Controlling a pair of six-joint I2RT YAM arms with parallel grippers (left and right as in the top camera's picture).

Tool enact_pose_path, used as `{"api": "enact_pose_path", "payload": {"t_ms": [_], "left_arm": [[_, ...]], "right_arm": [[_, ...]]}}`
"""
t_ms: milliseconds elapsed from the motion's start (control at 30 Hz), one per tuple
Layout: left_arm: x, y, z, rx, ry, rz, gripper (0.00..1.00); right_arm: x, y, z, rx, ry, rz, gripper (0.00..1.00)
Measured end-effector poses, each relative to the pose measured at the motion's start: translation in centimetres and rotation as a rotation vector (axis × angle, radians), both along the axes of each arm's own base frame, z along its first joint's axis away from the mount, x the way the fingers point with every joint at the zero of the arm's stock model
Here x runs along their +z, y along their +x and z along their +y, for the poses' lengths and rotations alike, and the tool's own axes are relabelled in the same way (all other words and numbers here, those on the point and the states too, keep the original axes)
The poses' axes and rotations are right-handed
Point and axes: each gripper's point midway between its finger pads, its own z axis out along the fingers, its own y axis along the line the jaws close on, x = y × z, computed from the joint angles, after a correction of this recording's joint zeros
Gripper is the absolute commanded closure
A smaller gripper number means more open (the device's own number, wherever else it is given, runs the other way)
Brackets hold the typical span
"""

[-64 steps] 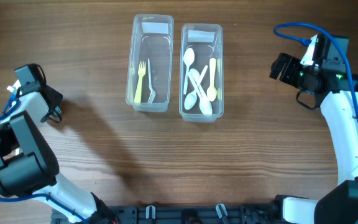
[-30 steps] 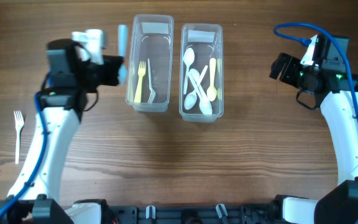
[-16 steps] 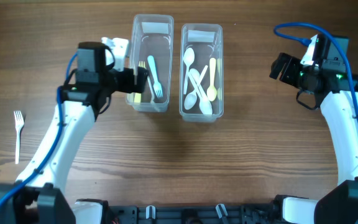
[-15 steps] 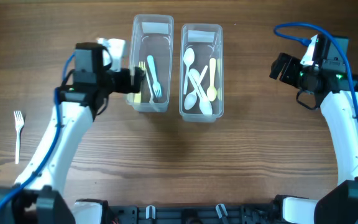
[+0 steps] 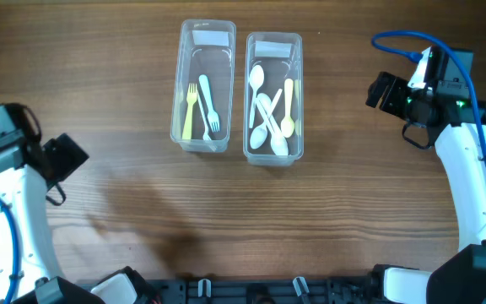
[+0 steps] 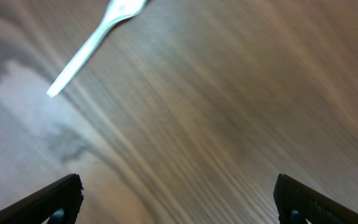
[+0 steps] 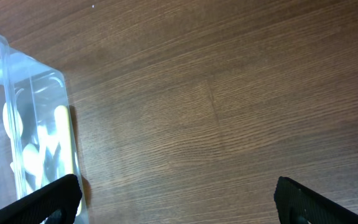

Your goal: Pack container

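Two clear containers stand side by side at the back of the table. The left container (image 5: pixel 178 101) holds a yellow fork (image 5: pixel 188 108) and a light blue fork (image 5: pixel 208 105). The right container (image 5: pixel 298 93) (image 7: pixel 5 81) holds several white and yellow spoons (image 5: pixel 270 105). My left gripper (image 5: pixel 67 154) (image 6: pixel 179 202) is open and empty at the far left, well above bare wood. A white plastic fork (image 6: pixel 92 43) lies just ahead of it; overhead, the arm hides this fork. My right gripper (image 5: pixel 378 89) (image 7: pixel 176 202) is open and empty, right of the spoon container.
The brown wooden table (image 5: pixel 251 219) stretches between the arms. A blue cable (image 5: pixel 403 40) loops over the right arm. A black rail (image 5: pixel 251 291) runs along the front edge.
The left gripper opened and left the light blue fork in the left container, then swung back to the far left above the white fork. The right arm has not moved.
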Motion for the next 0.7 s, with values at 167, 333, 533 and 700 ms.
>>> {"api": "enact_pose_path", "payload": {"t_ms": [167,333,533,700], "left_arm": [[0.3,-2.7,4.0,0.18,0.045,0.005,0.0],[0.7,-4.9,7.6,0.522,0.05,-0.092,0.0],[0.3,-7.9,9.2,1.042,-0.023,-0.214,0.0],[-1.9,-7.9,10.5,1.31,-0.061,-0.322,0.0]], "right_arm": [[0.0,0.0,0.0,0.0,0.0,0.0,0.0],[0.0,0.0,0.0,0.0,0.0,0.0,0.0],[0.0,0.0,0.0,0.0,0.0,0.0,0.0],[0.0,0.0,0.0,0.0,0.0,0.0,0.0]]}}
